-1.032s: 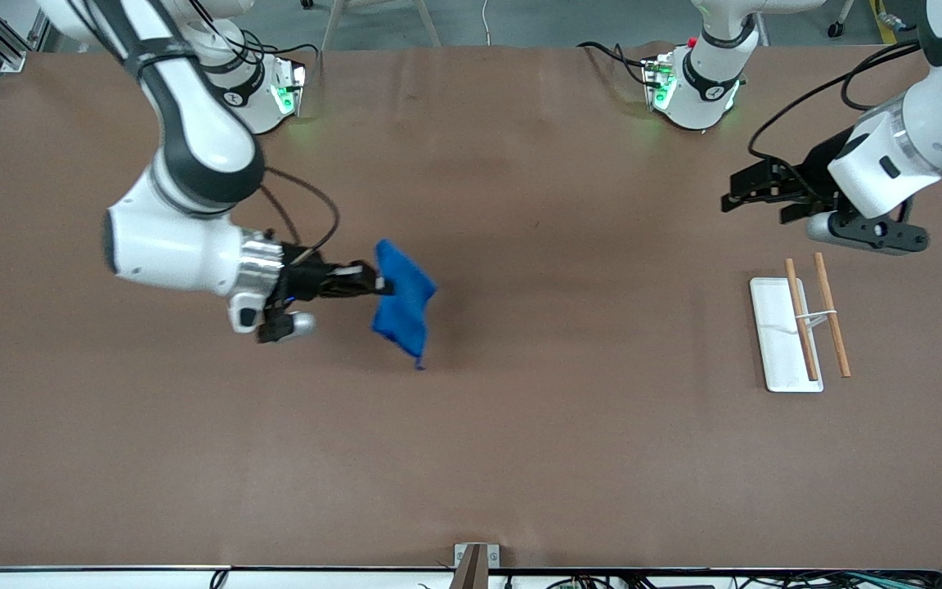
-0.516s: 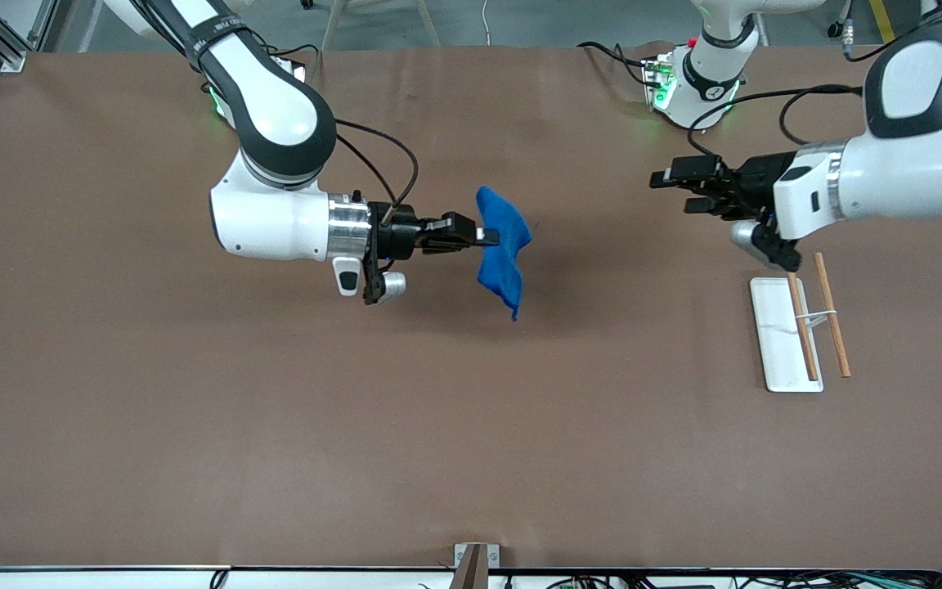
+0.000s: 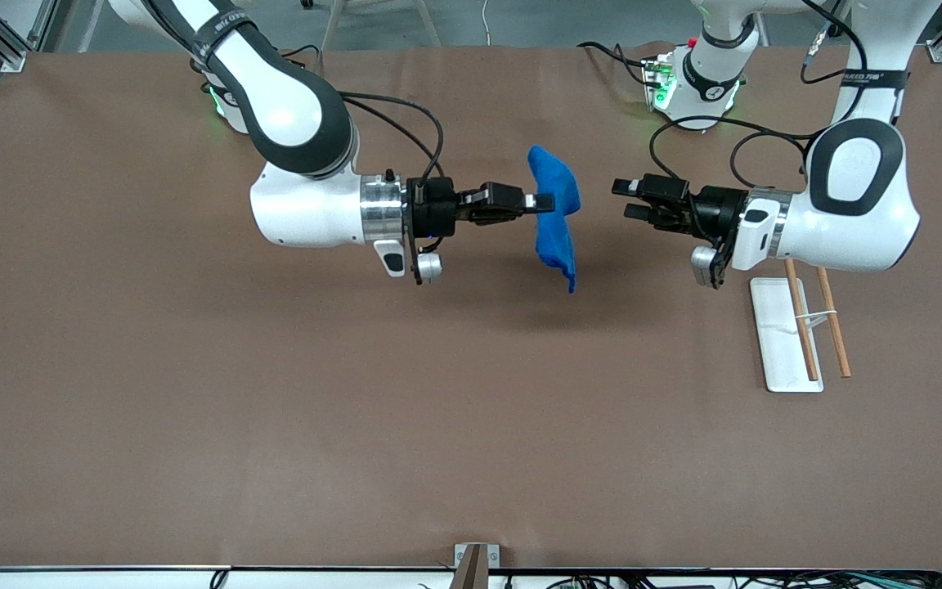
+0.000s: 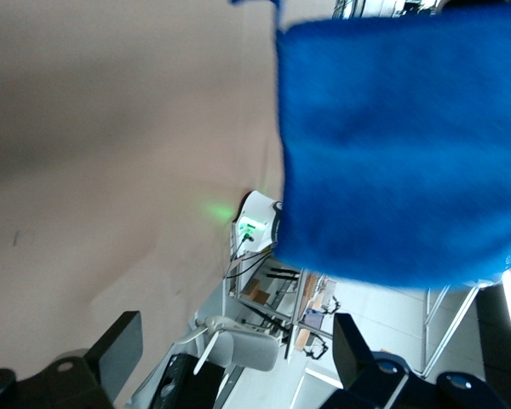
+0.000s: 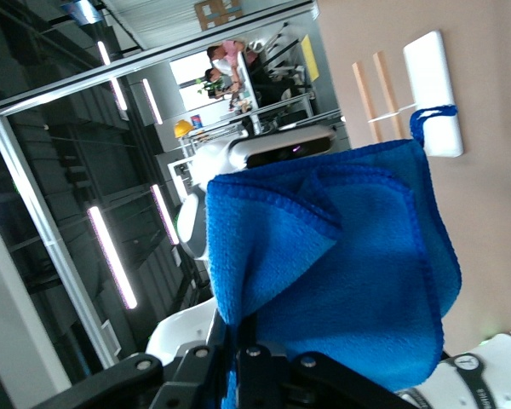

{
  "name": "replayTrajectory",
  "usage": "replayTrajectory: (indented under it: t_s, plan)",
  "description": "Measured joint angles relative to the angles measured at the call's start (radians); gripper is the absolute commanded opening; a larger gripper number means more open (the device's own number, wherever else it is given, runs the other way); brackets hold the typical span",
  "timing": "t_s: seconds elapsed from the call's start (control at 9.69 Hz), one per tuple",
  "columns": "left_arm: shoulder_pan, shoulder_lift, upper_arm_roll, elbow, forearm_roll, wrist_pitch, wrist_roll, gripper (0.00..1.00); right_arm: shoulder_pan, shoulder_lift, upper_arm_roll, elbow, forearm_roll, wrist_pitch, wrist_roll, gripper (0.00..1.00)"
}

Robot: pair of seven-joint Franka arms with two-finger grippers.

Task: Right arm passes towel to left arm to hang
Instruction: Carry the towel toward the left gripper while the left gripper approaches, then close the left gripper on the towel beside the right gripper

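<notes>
The towel (image 3: 554, 211) is a bright blue cloth hanging in the air over the middle of the table. My right gripper (image 3: 543, 201) is shut on its upper part and holds it out sideways; in the right wrist view the towel (image 5: 341, 273) drapes from the shut gripper (image 5: 257, 362), its loop at one corner. My left gripper (image 3: 623, 200) is open and level with the towel, a short gap away, pointing at it. In the left wrist view the towel (image 4: 400, 145) fills the space ahead of the spread fingers (image 4: 119, 349).
A white base (image 3: 780, 335) with two wooden rods (image 3: 800, 319) stands on the brown table toward the left arm's end, under the left arm's wrist. Both arm bases (image 3: 692, 82) stand along the table's edge farthest from the front camera.
My right gripper has carried the towel toward the left arm's end, over mid-table. My left gripper has swung in toward the towel and now faces it closely.
</notes>
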Motion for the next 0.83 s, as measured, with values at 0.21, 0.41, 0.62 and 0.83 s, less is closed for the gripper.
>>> replayTrajectory:
  t_s: [0.21, 0.41, 0.62, 0.83]
  plan:
    - [-0.007, 0.02, -0.001, -0.042, -0.129, 0.014, 0.107, 0.98, 0.01, 0.001, 0.0, 0.011, 0.009, 0.0, 0.0, 0.01]
    - [-0.008, 0.032, -0.001, -0.104, -0.273, 0.016, 0.224, 0.96, 0.016, 0.003, 0.001, 0.015, 0.01, 0.0, 0.0, 0.01]
    - [-0.008, 0.032, -0.003, -0.181, -0.443, 0.016, 0.369, 0.96, 0.032, 0.013, 0.002, 0.017, 0.031, -0.001, 0.005, 0.01]
    - [-0.009, 0.03, -0.009, -0.252, -0.582, 0.006, 0.475, 0.96, 0.044, 0.023, 0.003, 0.02, 0.051, -0.006, 0.022, 0.02]
